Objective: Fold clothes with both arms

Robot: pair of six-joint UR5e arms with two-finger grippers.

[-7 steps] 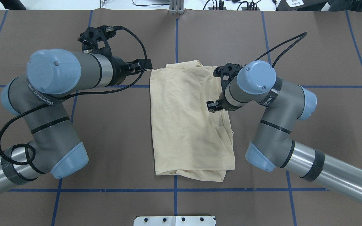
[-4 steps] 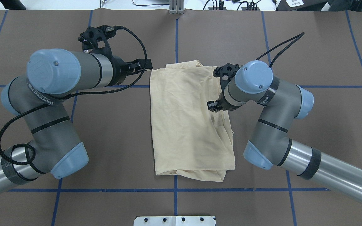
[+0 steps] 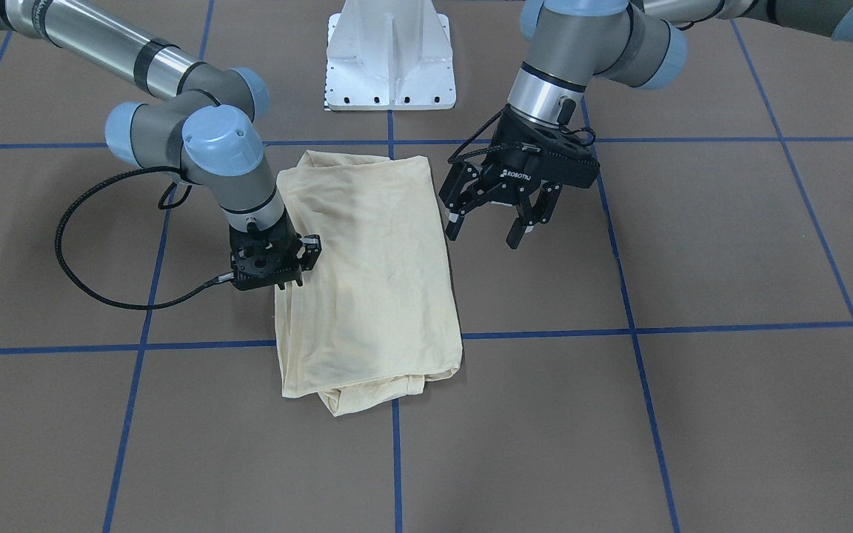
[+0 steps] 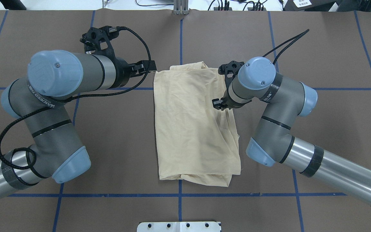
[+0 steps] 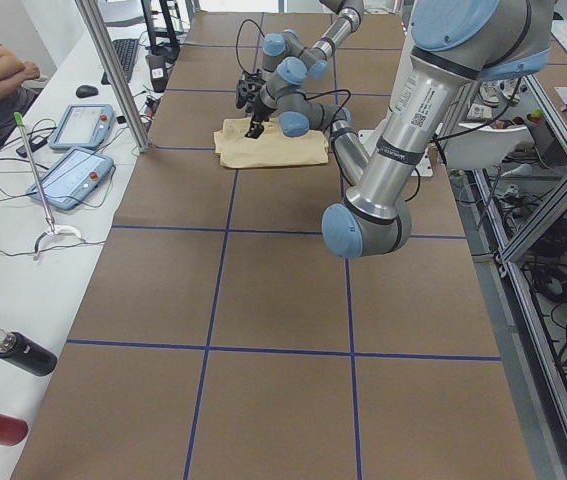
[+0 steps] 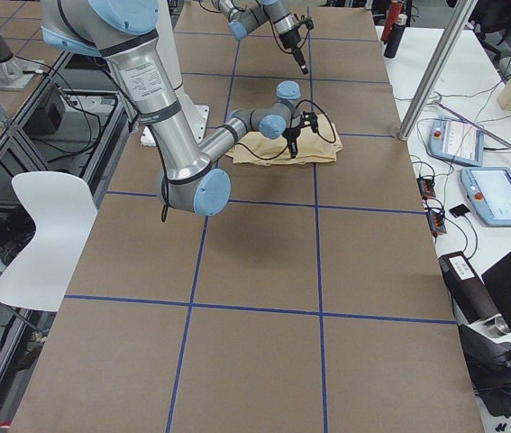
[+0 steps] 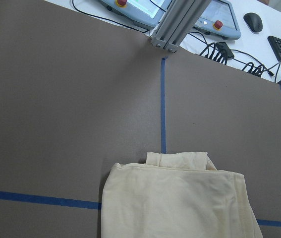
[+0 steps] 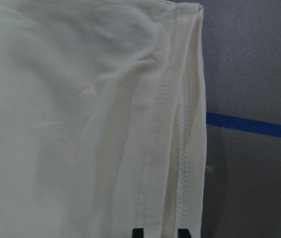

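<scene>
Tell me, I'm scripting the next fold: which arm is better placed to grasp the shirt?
Probably right. The right gripper sits at the shirt's side hem, fingertips straddling it; the left gripper hangs open beside the shirt, off the cloth.

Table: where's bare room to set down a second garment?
Best: the operator-side half of the table, beyond the shirt, bare across all tape squares. Also a narrow strip between the shirt and the white base plate. Crowded: both flanks of the shirt, with the left gripper and right gripper and their elbows.
</scene>
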